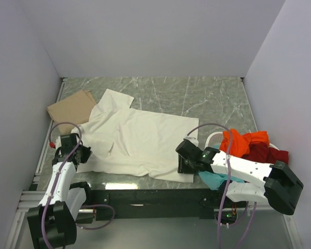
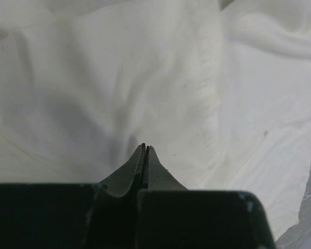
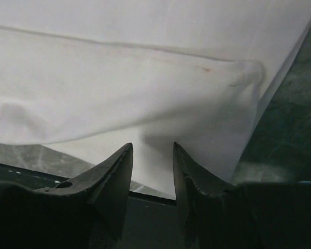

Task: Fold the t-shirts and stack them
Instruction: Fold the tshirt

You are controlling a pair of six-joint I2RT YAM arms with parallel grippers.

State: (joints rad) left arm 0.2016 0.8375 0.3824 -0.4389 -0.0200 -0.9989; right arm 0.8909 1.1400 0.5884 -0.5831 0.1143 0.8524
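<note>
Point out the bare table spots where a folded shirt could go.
Widest bare marble table: the far right stretch, between the back wall, the cream-white shirt and the white basket. A narrow strip runs behind the tan shirt. Crowded: the near right, around the basket and right arm.

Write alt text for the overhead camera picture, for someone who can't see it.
A cream-white t-shirt lies spread on a marbled table, the left gripper at its left edge and the right gripper at its near right corner. A folded tan t-shirt sits far left; a white basket on the right holds orange, dark red and teal shirts.
</note>
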